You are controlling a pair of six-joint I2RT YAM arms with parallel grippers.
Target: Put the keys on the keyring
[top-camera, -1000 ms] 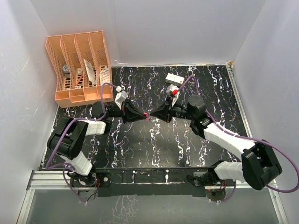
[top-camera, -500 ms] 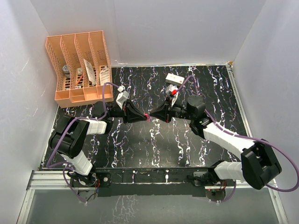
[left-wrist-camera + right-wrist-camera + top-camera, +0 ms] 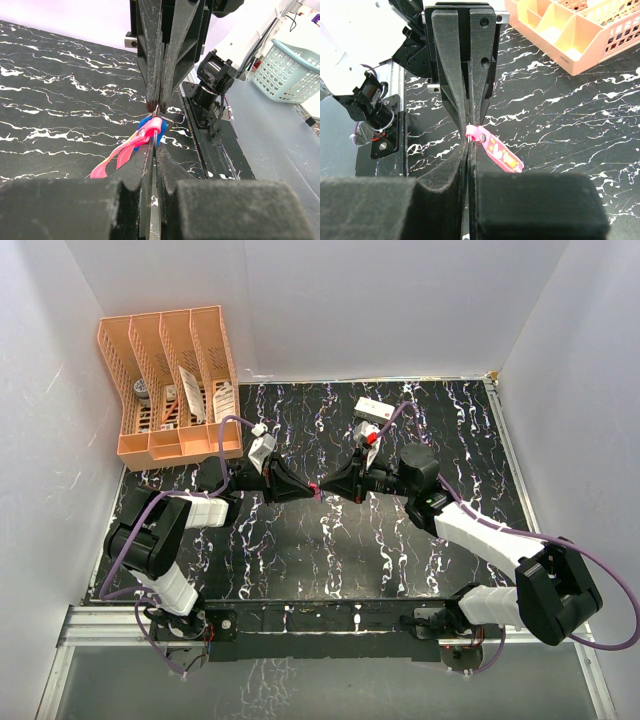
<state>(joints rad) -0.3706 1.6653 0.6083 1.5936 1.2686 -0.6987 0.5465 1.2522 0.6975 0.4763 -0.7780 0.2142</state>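
Backdrop of a marbled work cell

A black, white-veined surface (image 3: 300,550) lies between plain white walls (image 3: 350,300). At its back-left corner stands an orange slotted rack (image 3: 165,350), its compartments holding white packets and a small round grey item too small to make out. A white box (image 3: 373,408) lies flat near the back edge, well apart from the rack. In the left wrist view, a pale teal basket (image 3: 287,70) sits beyond the surface's near edge.
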